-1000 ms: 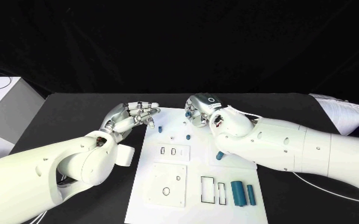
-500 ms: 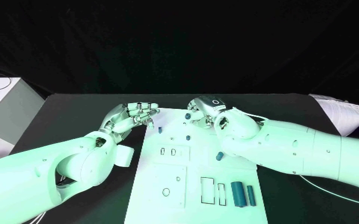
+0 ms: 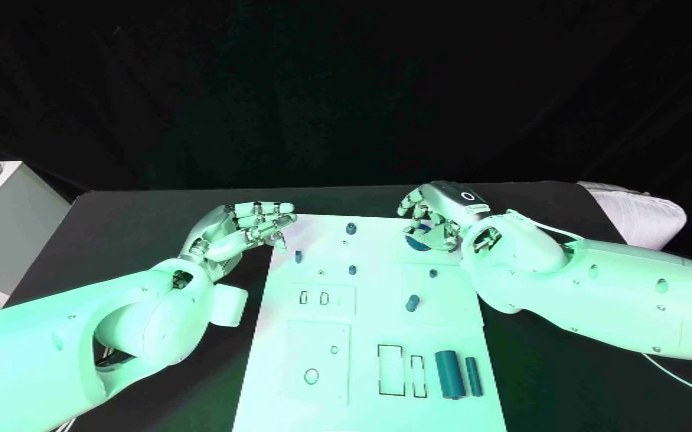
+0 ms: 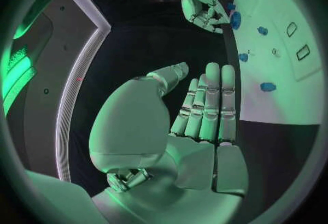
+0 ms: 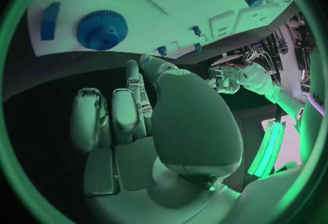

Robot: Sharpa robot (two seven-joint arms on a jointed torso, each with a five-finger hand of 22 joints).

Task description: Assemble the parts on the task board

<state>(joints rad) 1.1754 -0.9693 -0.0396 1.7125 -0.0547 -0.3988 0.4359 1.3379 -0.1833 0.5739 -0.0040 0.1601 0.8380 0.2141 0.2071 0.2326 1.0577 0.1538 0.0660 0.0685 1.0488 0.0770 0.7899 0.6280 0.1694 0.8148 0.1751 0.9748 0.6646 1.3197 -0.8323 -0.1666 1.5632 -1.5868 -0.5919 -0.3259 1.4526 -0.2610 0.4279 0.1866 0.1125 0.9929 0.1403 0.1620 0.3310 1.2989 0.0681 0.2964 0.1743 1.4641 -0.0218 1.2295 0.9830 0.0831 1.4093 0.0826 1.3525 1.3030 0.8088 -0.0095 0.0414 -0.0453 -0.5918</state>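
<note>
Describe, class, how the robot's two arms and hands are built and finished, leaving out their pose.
Both arms are smooth, rounded white shells with small dark screw holes. Each ends in a silver, metallic, segmented hand: the left hand and the right hand. The right hand carries a dark oval panel with a pale ring mark on its back. A thin cable runs along the right arm.

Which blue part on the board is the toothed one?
The blue gear, lying flat at the task board's far edge just beyond the right hand. Its rim is toothed; the other parts are plain pegs and blocks.
</note>
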